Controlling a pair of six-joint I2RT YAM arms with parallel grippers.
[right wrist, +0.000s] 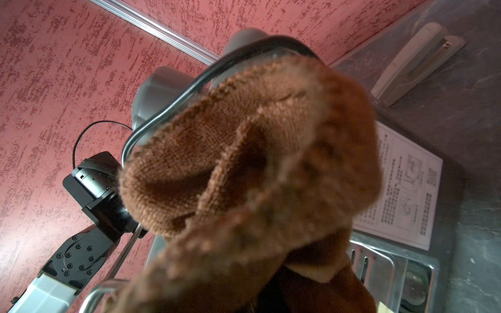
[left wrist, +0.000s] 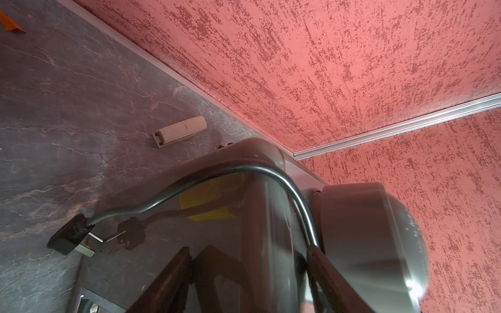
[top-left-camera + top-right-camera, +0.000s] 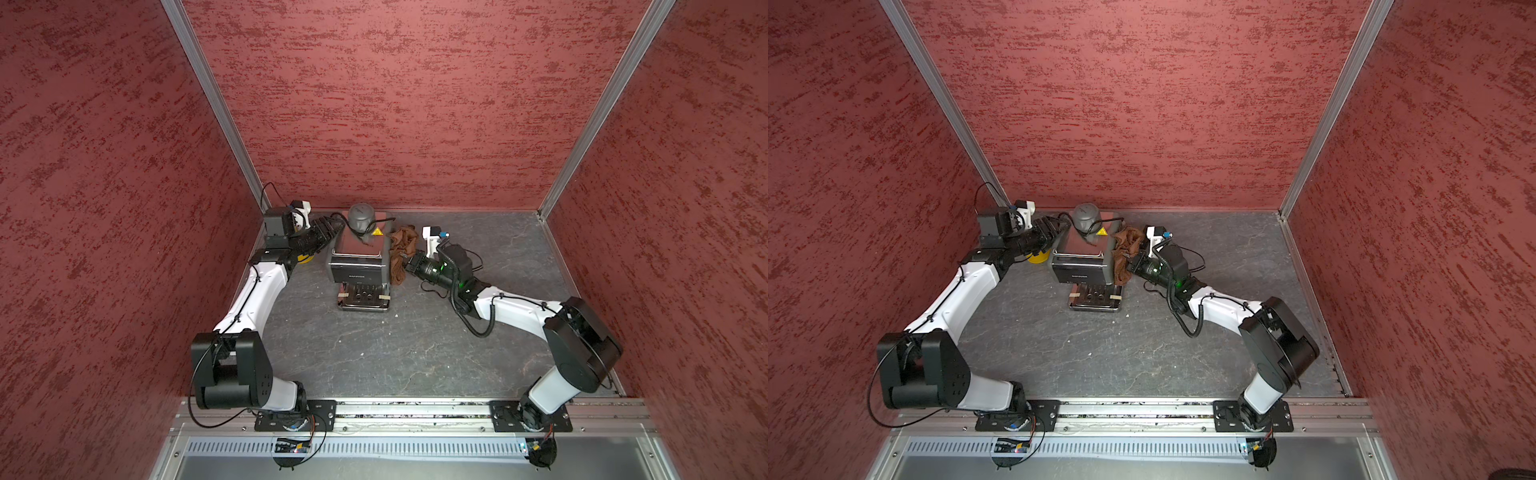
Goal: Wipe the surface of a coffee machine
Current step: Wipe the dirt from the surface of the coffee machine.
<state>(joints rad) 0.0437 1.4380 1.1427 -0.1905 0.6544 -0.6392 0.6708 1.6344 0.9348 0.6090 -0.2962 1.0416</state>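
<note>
Brown cloth (image 1: 257,176) right on the right wrist lens, blocking most of that view. Clamped in right gripper (image 3: 409,264), bunched against right flank of coffee machine (image 3: 359,259). Machine at mid-rear of desk (image 3: 374,357), near back wall, drip tray facing the arm bases. Left gripper (image 3: 331,228) at opposite top rear corner, jaws apart; bracing or just touching, cannot tell.

Risks: black cord (image 2: 271,173) looped over top beside grey cap (image 3: 360,217), plug (image 2: 70,239) loose on desk, so easy snag for cloth on a top pass. Sideways push likely to slide machine toward yellow bucket (image 3: 305,258) if unbraced.

Desk dark, slate-look, pale veins. Red mottled walls on three sides, aluminium corner strips.
</note>
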